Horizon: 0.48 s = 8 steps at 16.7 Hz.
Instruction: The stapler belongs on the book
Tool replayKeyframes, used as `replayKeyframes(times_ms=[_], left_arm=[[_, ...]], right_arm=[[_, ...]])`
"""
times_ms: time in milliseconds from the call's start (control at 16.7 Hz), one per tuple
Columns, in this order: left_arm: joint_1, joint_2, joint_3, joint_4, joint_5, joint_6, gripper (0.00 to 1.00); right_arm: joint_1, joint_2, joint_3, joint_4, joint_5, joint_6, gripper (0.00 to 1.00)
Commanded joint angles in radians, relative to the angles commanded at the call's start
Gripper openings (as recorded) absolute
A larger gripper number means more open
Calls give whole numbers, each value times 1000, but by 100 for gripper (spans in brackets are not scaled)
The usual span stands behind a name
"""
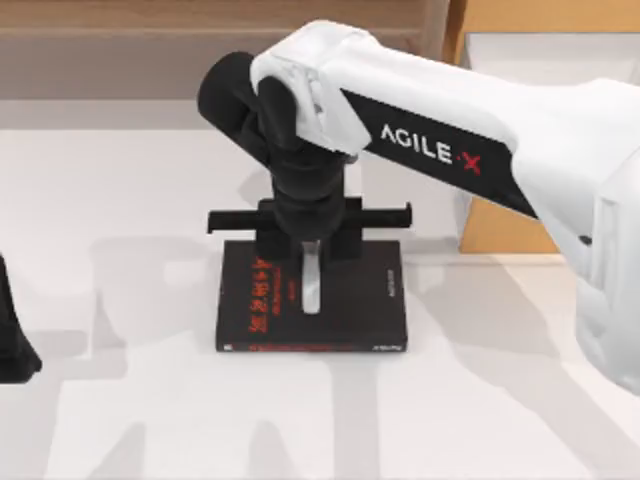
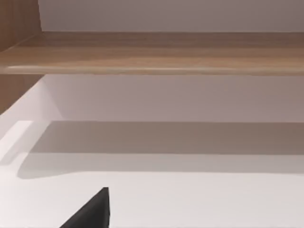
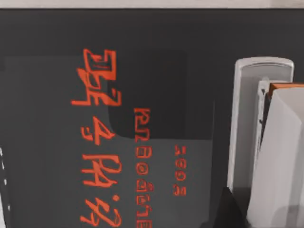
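Observation:
The black book (image 1: 350, 310) with red lettering lies flat on the white table, a little left of centre. The pale grey-white stapler (image 1: 311, 280) lies lengthwise on its cover, near the far edge. My right gripper (image 1: 310, 250) hangs straight above the stapler's far end, its fingers closed on it from either side. The right wrist view looks down on the book cover (image 3: 95, 142), with the stapler (image 3: 251, 142) beside a dark finger (image 3: 221, 211). My left gripper (image 1: 12, 345) is parked at the table's left edge.
A wooden box (image 1: 500, 225) with a white inside stands at the back right, close behind the right arm. A wooden ledge (image 2: 156, 52) runs along the back of the table. White table surface lies open in front of and to the left of the book.

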Motion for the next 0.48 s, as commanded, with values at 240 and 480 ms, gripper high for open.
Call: replayKeyframes(times_ms=[240,480], left_arm=[[0,0,0,0,0,0,100],[0,0,0,0,0,0,100]], right_arm=[[0,0,-4,4,0,0,0],[0,0,-4,4,0,0,30]])
